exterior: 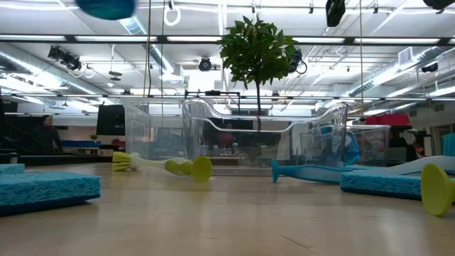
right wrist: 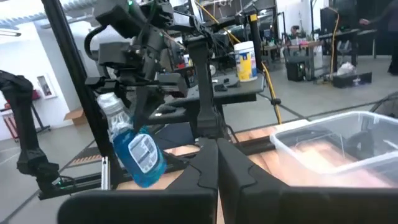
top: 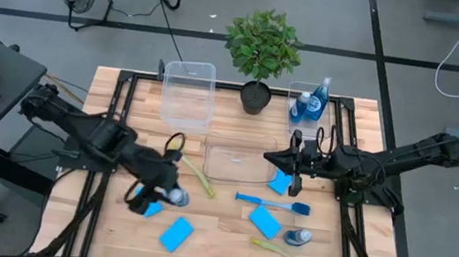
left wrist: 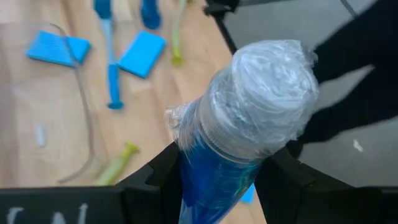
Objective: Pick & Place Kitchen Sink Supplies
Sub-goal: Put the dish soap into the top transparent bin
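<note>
We saw a pale wood table (top: 223,243), glossy clear plastic bins (top: 188,95), porous matt sponges (exterior: 46,189), and a bottle (left wrist: 245,134) capped in crinkly plastic wrap.

The potted plant (top: 262,48) stands behind the middle bin (top: 236,162), between two other bins (top: 188,95).

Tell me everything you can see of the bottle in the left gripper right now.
The bottle is small, of clear plastic, filled with blue liquid, its cap end wrapped in crinkled clear film. A printed label shows on its side in the right wrist view. The left gripper is shut on its body, a dark finger on each side, holding it tilted and lifted off the table. Nothing else touches it.
</note>
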{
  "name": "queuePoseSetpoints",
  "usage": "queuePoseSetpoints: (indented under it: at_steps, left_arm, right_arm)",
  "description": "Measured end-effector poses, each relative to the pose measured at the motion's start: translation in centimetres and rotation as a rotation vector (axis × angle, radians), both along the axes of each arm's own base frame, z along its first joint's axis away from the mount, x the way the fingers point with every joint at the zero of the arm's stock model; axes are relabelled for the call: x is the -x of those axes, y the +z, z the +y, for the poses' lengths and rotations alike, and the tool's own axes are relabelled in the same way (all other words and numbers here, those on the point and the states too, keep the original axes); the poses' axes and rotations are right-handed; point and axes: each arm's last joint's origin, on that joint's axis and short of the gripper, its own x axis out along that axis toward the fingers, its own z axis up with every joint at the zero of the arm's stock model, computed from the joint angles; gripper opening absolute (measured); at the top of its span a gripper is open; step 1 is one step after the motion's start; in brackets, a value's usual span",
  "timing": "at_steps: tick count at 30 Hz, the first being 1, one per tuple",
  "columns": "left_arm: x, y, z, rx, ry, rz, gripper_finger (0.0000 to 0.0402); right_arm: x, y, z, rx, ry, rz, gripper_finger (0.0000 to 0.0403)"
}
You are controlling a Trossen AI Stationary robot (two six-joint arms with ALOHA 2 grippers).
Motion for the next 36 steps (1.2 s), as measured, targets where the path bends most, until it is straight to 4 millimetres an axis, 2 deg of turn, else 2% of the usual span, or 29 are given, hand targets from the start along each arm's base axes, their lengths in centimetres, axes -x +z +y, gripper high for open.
queuePoseSetpoints:
  at_steps: [11, 15, 19, 23, 29, 32, 36]
  left_arm:
    - [-6.3, 1.2, 3.5, -0.063, 0.132, -0.032, 0.0163]
    - [-8.0, 1.9, 5.0, -0.064, 0.141, -0.046, 0.0163]
    - [-9.1, 2.5, 6.3, -0.082, 0.157, -0.053, 0.0163]
    - [-9.7, 2.7, 7.5, -0.080, 0.184, -0.059, 0.0162]
    - [-9.8, 2.7, 9.3, -0.084, 0.240, -0.056, 0.0162]
    - [-9.8, 2.7, 9.9, -0.087, 0.260, -0.056, 0.0162]
    - [-9.9, 2.7, 10.5, -0.087, 0.277, -0.056, 0.0162]
  right_arm:
    - [0.0, 0.3, 0.1, 0.060, 0.021, -0.008, 0.0000]
    - [-0.2, 1.7, 0.1, 0.080, 0.019, 0.024, 0.0000]
    - [-0.3, 4.0, 0.0, 0.141, 0.009, 0.085, 0.0007]
    - [-0.1, 6.4, -0.4, 0.153, -0.032, 0.133, 0.0035]
    - [0.6, 9.9, -0.6, 0.227, -0.039, 0.095, 0.0087]
    - [0.7, 10.8, -0.7, 0.238, -0.045, 0.071, 0.0119]
    - [0.7, 10.9, -1.0, 0.229, -0.061, 0.070, 0.0169]
